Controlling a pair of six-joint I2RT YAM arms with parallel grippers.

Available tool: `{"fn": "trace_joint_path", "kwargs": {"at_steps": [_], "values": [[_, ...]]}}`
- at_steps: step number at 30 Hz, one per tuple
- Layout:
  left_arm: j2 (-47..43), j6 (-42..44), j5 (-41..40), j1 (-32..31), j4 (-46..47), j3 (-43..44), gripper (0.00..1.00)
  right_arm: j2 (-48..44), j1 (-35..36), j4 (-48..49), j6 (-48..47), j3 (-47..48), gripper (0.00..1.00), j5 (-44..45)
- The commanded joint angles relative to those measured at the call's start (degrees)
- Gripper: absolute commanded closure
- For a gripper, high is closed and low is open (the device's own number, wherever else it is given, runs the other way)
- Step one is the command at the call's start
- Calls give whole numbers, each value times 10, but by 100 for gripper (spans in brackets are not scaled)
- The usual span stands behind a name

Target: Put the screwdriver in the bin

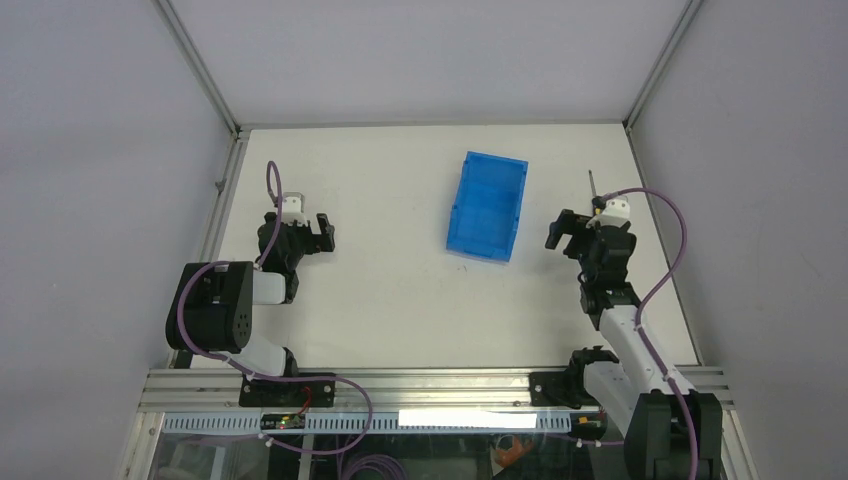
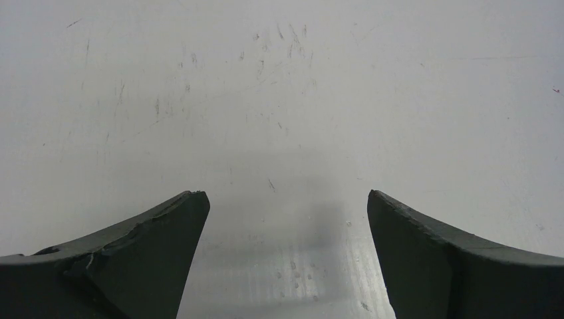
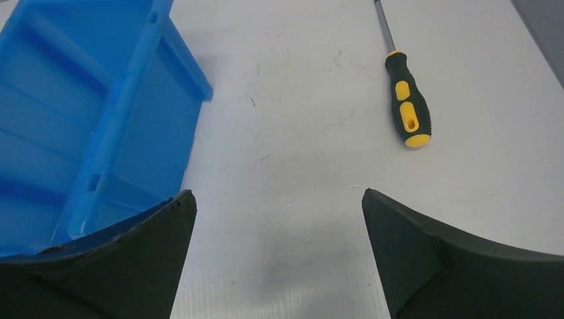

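The left gripper and right gripper have jaws wide apart and empty. The screwdriver lies by the tabletop's right edge, outside the bin.

No legible writing, brand, number or sign shows in any view; the bright blue rectangular plastic bin and the small black-and-yellow-handled screwdriver carry no readable marks.

screwdriver: black-yellow handle, dark shaft | bin: bright blue | table: white
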Motion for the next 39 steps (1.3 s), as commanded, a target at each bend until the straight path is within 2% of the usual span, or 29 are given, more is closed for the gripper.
{"fn": "trace_joint_path", "kwargs": {"at_steps": [1, 5, 10, 12, 14, 17, 21, 23, 26, 35, 39], "values": [[-20, -6, 9, -6, 18, 11, 1, -27, -1, 30, 3, -3, 1, 1], [-20, -6, 9, -5, 18, 11, 1, -22, -1, 9, 6, 20, 1, 1], [-20, -6, 9, -5, 18, 11, 1, 62, -1, -66, 6, 117, 1, 1], [-20, -6, 10, -5, 17, 11, 1, 105, -2, -133, -11, 177, 1, 98], [-20, -6, 9, -5, 18, 11, 1, 156, -8, -197, -33, 242, 1, 109], [-20, -6, 9, -5, 18, 11, 1, 245, -53, -301, -50, 350, 1, 49], [-19, -6, 9, -5, 18, 11, 1, 338, -108, -392, -106, 455, 1, -24], [-20, -6, 9, -5, 18, 11, 1, 367, -123, -410, -130, 484, 1, -30], [-20, -6, 9, -5, 17, 11, 1, 401, -138, -427, -172, 508, 2, -94], [-20, -6, 9, -5, 17, 11, 1, 544, -151, -488, -211, 604, 7, -64], [-20, -6, 9, -5, 18, 11, 1, 583, -153, -468, -205, 605, 11, -60]]}}
